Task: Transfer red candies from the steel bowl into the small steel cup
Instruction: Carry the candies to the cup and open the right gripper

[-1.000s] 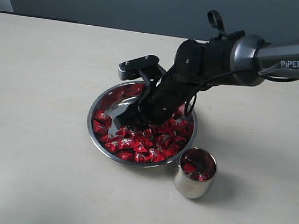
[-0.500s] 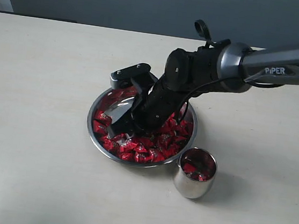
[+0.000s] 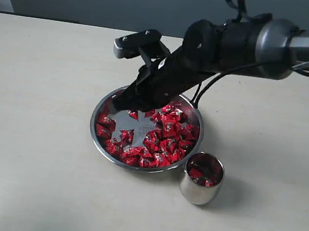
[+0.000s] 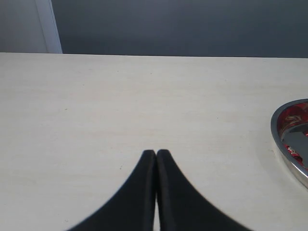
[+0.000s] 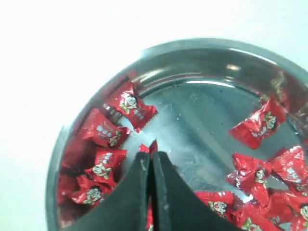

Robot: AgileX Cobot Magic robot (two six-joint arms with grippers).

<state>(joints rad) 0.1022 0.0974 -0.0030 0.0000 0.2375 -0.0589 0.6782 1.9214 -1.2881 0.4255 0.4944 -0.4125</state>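
right claw (image 5: 151, 156) is closed, red candy (image 5: 147, 146) pinched at tips, above steel bowl (image 3: 93, 125), frame centre | left claw (image 4: 156, 153) is closed, empty, above bench (image 4: 96, 96)

The right gripper (image 5: 150, 157) hangs over the steel bowl (image 5: 202, 44). Its two black fingers are pressed together, with a red candy (image 5: 148, 146) caught at their tips. More red candies (image 5: 107, 137) crowd one side of the bowl, and another bunch lies across the bare, shiny middle from them.
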